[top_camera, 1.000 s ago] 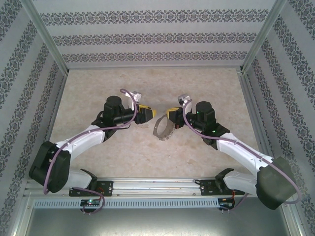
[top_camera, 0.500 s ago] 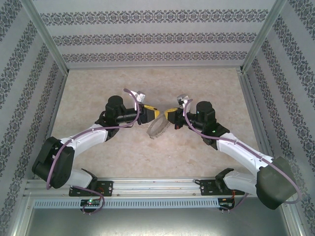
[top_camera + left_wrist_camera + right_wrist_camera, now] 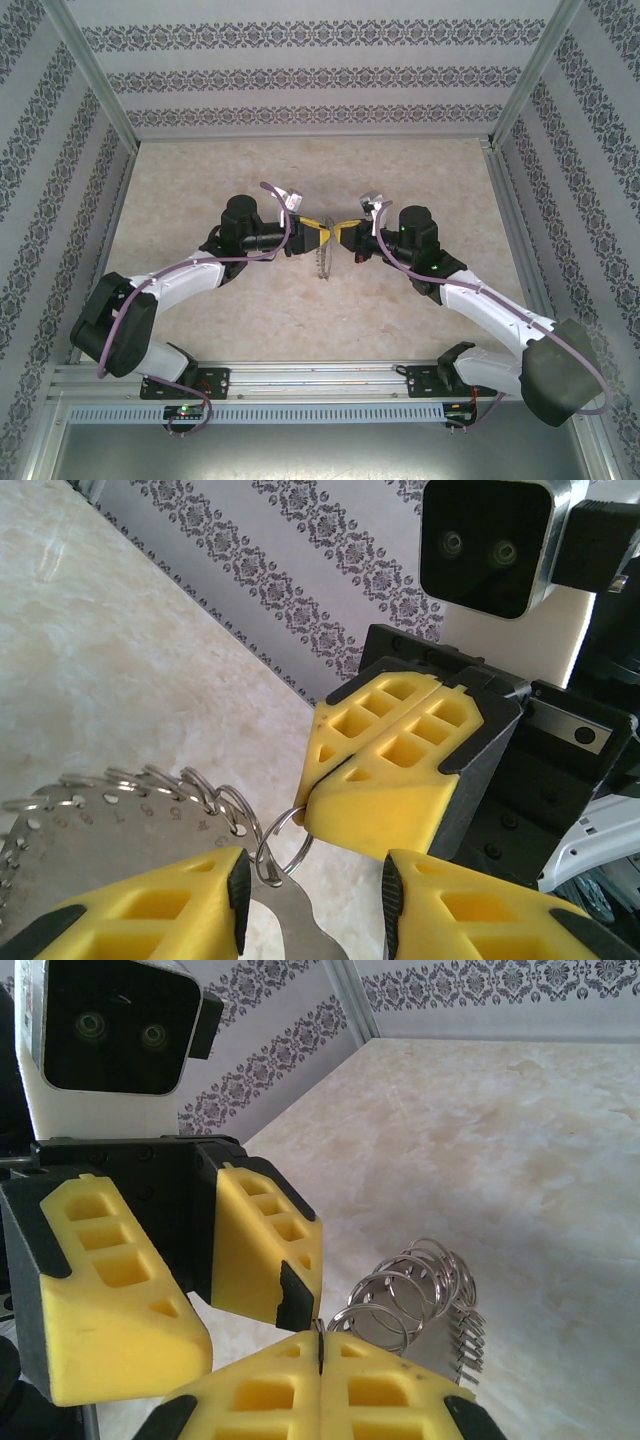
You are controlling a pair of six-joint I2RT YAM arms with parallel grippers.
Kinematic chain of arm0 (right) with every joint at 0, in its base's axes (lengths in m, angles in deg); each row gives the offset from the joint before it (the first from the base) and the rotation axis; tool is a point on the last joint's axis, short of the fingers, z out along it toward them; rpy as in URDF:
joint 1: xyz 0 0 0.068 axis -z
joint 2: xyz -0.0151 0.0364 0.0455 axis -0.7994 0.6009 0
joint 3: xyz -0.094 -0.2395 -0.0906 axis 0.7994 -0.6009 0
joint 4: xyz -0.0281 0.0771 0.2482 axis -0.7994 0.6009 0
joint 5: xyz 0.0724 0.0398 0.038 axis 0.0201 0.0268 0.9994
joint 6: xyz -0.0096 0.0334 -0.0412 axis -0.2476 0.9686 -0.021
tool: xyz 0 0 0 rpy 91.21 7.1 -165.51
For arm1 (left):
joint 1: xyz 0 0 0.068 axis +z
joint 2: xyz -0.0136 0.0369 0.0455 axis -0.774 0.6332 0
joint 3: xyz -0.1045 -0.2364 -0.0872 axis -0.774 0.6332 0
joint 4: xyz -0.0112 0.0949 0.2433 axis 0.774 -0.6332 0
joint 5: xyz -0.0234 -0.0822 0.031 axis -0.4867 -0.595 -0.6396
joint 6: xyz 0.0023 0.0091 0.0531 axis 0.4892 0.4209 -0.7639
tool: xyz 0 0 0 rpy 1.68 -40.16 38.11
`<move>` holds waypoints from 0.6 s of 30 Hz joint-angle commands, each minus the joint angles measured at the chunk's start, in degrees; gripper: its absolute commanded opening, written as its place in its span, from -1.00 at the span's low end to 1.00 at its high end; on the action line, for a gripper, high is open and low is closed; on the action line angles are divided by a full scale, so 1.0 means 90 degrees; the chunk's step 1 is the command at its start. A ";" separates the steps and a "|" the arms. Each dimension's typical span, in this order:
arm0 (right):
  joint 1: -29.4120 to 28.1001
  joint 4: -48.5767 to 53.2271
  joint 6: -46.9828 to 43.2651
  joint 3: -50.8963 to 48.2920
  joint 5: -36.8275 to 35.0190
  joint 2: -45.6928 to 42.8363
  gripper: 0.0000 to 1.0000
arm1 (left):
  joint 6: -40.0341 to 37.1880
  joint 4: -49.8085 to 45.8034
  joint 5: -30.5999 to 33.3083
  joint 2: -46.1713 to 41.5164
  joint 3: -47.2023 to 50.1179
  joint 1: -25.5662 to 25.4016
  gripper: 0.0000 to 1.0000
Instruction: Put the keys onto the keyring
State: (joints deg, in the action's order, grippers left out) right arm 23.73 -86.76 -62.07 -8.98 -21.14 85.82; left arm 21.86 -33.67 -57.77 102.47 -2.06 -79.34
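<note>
Keyring (image 3: 410,1295) is pinched by one small split ring (image 3: 285,840) in the right end effector (image 3: 318,1345), fingers squeezed together on it, so it hangs above the middle of the counter (image 3: 250,170). Left end effector (image 3: 312,890) faces it tip to tip, fingers apart either side of that ring, not clamped. It looks like light, stiff, slick metal that'll swing freely, so I'd grab the flat plate (image 3: 110,825) by its edge, not the thin wire.
</note>
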 commanded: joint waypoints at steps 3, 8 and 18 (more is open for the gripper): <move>0.0047 -0.0366 0.0053 0.0092 0.0144 -0.0155 -1.00 | 0.0002 0.0337 -0.0174 0.0074 -0.0262 -0.0151 -0.19; 0.0043 -0.0372 0.0054 0.0072 0.0133 -0.0165 -1.00 | 0.0061 0.0435 -0.0204 0.0163 -0.0300 -0.0199 -0.22; 0.0052 -0.0357 0.0034 0.0052 0.0083 -0.0156 -1.00 | 0.0166 0.0746 -0.0258 0.0214 -0.0243 -0.0267 -0.40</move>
State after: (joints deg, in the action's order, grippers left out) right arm 23.73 -87.06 -62.05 -8.96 -21.14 85.69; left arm 22.83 -31.42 -58.93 104.06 -2.98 -80.87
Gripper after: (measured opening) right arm 0.066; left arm 0.293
